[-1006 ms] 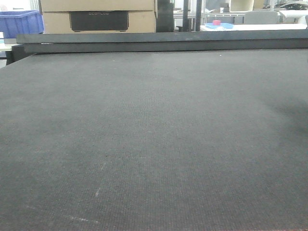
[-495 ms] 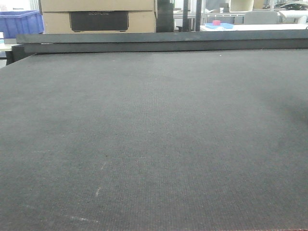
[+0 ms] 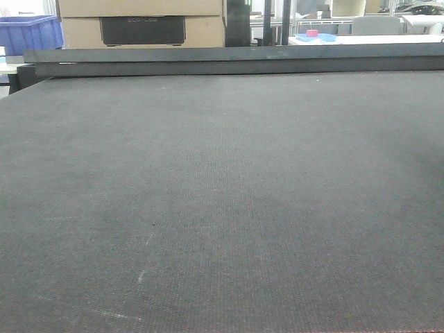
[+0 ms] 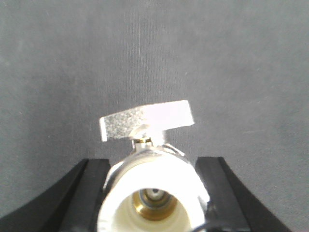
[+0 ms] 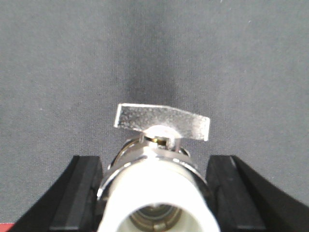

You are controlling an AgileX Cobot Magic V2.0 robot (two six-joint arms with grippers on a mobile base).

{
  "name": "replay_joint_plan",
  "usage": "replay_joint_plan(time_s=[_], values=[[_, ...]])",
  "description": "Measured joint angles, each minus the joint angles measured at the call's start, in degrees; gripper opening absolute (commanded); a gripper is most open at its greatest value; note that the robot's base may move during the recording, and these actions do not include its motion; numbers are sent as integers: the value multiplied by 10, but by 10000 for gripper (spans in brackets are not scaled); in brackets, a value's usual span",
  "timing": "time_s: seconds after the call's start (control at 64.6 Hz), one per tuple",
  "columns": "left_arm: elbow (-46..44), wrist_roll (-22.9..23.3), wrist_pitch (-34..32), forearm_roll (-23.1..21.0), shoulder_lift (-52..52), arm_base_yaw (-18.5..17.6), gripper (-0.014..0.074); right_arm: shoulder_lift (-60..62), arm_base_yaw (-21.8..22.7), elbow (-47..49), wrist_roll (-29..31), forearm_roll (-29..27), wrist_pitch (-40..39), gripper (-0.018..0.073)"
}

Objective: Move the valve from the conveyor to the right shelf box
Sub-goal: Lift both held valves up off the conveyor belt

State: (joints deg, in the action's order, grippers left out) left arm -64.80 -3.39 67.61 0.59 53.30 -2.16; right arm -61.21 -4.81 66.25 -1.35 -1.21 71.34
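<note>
Firstly, from the front we see the conveyor (image 3: pixel 222 208) filling the view, its dark rail (image 3: pixel 236 61) along the far edge, with a blue crate (image 3: pixel 28 31) and cardboard boxes (image 3: pixel 139 21) beyond. From the left wrist, we find the left gripper (image 4: pixel 154 193) clamped on a valve (image 4: pixel 145 164), black fingers (image 4: pixel 89 193) against its sides, silver handle (image 4: pixel 145 120) above, belt behind. From the right wrist, the right gripper (image 5: pixel 154 193) likewise squeezes a second valve (image 5: pixel 154 169), its lever (image 5: pixel 161 122) slightly tilted.

The conveyor (image 3: pixel 222 173) belt is flat, dark grey and finely woven. Whitish scuffs (image 3: pixel 142 274) mark the near part. A dark rail (image 3: pixel 229 61) runs along the far edge.
</note>
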Motion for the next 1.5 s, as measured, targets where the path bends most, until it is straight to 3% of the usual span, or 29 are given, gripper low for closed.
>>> replay_joint_plan(time_s=[0.495, 0.99, 1.501], values=[[0, 0, 4, -1, -41, 0, -111, 54, 0, 24, 0, -16, -12, -168], [0, 0, -51, -6, -141, 0, -111, 143, 0, 26, 0, -18, -19, -168], [0, 0, -59, -6, -147, 0, -111, 145, 0, 26, 0, -26, -20, -168]])
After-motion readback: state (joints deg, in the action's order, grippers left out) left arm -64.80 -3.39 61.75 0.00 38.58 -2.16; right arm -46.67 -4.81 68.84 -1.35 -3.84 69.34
